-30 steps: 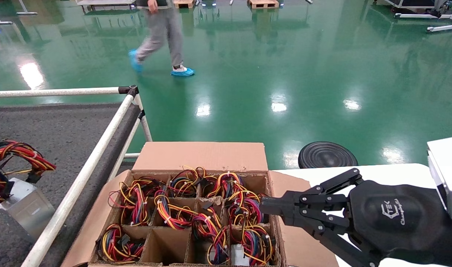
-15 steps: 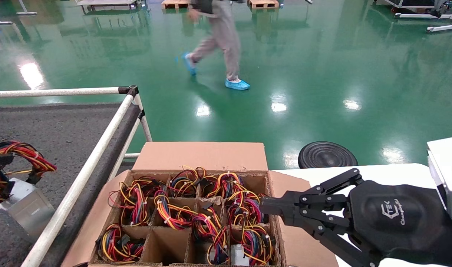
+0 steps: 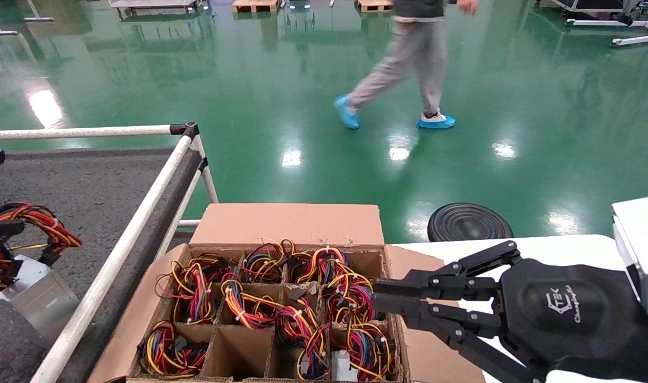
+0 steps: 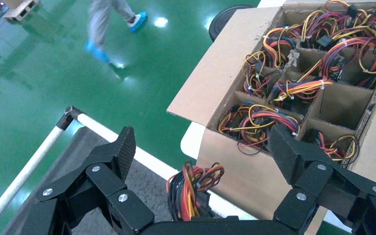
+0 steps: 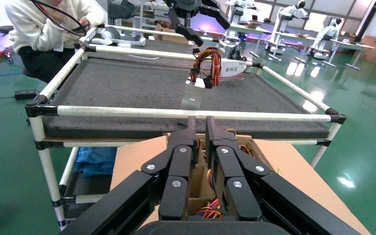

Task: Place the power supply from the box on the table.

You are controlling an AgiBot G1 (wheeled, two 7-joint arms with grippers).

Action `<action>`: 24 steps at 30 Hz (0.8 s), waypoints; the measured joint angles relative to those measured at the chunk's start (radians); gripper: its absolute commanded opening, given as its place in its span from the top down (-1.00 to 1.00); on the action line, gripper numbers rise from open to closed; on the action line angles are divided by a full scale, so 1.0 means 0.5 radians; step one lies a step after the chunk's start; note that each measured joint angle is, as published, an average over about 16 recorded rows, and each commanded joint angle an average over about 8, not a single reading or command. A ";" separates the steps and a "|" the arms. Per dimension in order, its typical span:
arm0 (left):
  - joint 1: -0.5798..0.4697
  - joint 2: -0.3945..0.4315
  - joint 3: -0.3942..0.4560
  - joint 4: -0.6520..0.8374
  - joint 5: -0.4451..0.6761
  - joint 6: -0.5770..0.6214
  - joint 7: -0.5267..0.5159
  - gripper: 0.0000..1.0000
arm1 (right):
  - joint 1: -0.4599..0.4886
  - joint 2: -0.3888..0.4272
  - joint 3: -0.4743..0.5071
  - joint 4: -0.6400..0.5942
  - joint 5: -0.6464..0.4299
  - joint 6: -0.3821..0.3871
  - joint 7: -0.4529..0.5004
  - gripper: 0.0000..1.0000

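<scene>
- The power supply (image 3: pixel 34 298) sat on the dark counter (image 3: pixel 90 191) near its front edge, wires (image 3: pixel 15 234) bunched on top.
- The left hand (image 4: pixel 200 161) hovered above those wires, fingers spread wide and released, touching nothing.
- A white rail (image 3: pixel 127 239) ran along the counter's right edge, between the power supply and the box (image 3: pixel 281 298).
- The box stood just beside that rail, most cells full of wire bundles, one front cell bare.
- The right hand (image 3: pixel 379 298) reached over the box's right edge, fingers (image 5: pixel 186 132) nearly closed with a thin gap, gripping nothing.
- Open counter stretched toward the far rail.
</scene>
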 measured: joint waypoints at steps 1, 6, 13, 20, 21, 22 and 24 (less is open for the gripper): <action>0.009 0.003 -0.007 -0.005 -0.003 -0.001 -0.001 -1.00 | 0.000 0.000 0.000 0.000 0.000 0.000 0.000 -1.00; 0.065 0.019 -0.048 -0.033 -0.023 -0.008 -0.006 -1.00 | 0.000 0.000 0.000 0.000 0.000 0.000 0.000 -1.00; 0.166 0.048 -0.122 -0.085 -0.059 -0.021 -0.015 -1.00 | 0.000 0.000 0.000 0.000 0.000 0.000 0.000 -1.00; 0.279 0.081 -0.204 -0.143 -0.099 -0.035 -0.025 -1.00 | 0.000 0.000 0.000 0.000 0.000 0.000 0.000 -1.00; 0.295 0.086 -0.216 -0.151 -0.105 -0.037 -0.027 -1.00 | 0.000 0.000 0.000 0.000 0.000 0.000 0.000 -1.00; 0.312 0.091 -0.229 -0.160 -0.111 -0.039 -0.028 -1.00 | 0.000 0.000 0.000 0.000 0.000 0.000 0.000 -1.00; 0.345 0.101 -0.253 -0.177 -0.123 -0.043 -0.031 -1.00 | 0.000 0.000 0.000 0.000 0.000 0.000 0.000 -1.00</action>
